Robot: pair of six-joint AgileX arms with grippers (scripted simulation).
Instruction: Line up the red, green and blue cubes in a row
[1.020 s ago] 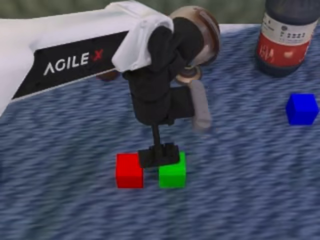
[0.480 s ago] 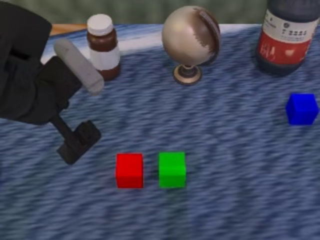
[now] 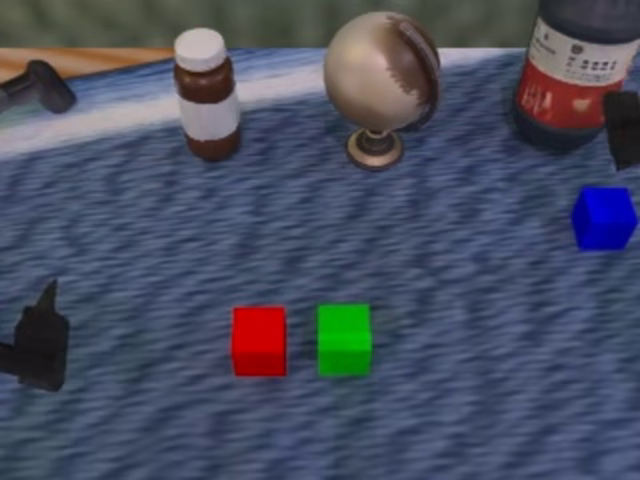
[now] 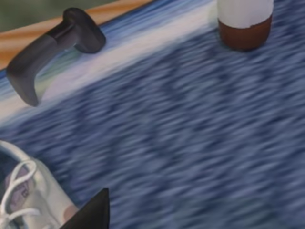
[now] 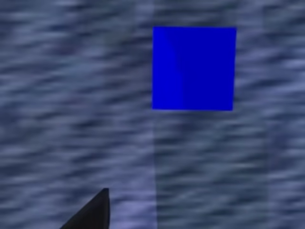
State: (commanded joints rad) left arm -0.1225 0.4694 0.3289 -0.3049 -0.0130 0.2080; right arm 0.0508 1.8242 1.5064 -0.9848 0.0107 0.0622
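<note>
At table centre, red cube [image 3: 259,340]: just left of the green cube [image 3: 345,339], a narrow gap between.
Blue cube [image 3: 604,217]: far right, well apart.
Left tool [image 3: 38,345]: left edge, spread unclear.
Right tool [image 3: 623,128]: right edge beyond the blue cube, spread unclear.

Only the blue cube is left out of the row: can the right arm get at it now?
Probably yes: the blue cube sits alone on open cloth, the right gripper close beside it, nothing between them.
</note>
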